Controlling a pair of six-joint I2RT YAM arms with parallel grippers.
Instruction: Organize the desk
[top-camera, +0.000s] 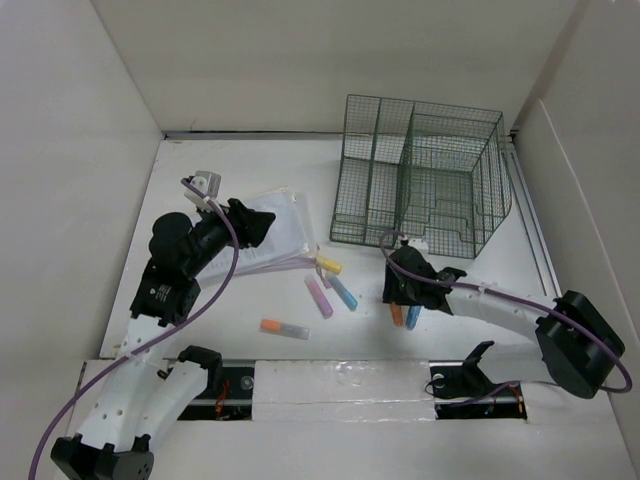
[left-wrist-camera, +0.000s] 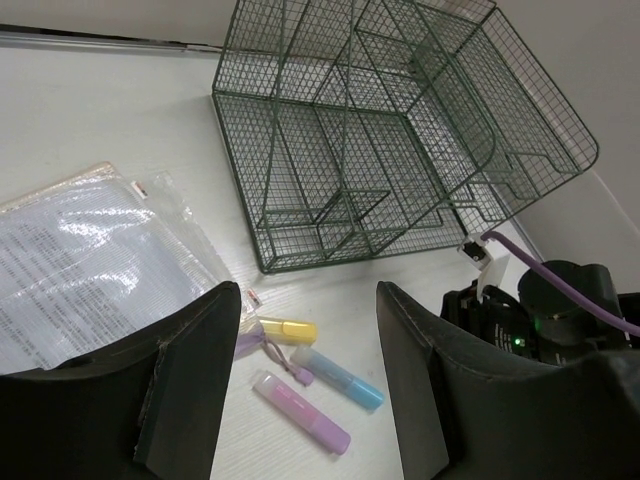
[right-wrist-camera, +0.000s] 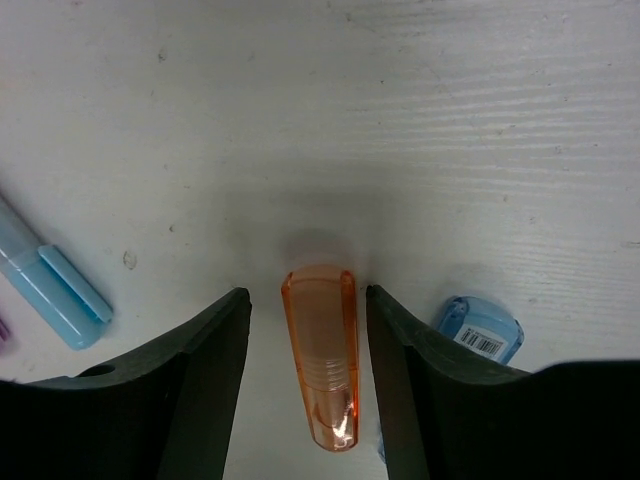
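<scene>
Both tools hang over the white desk (top-camera: 360, 335), which lies flat beneath them. The right tool (right-wrist-camera: 306, 292) sits low, close to the desk. Its jaws are parted and straddle an orange highlighter (right-wrist-camera: 322, 360) with a gap on either side, gripping nothing. A blue highlighter (right-wrist-camera: 480, 328) lies just beside it. The left tool (left-wrist-camera: 305, 292) is half open and empty, higher above the desk, by a plastic sleeve (left-wrist-camera: 80, 260) of papers and near the green wire basket (left-wrist-camera: 400, 130).

top camera looks down from high on the whole counter (top-camera: 250, 170). left wrist camera faces the basket (left-wrist-camera: 380, 150), which top sees too. right wrist camera is close above an orange pen (right-wrist-camera: 322, 370).
</scene>
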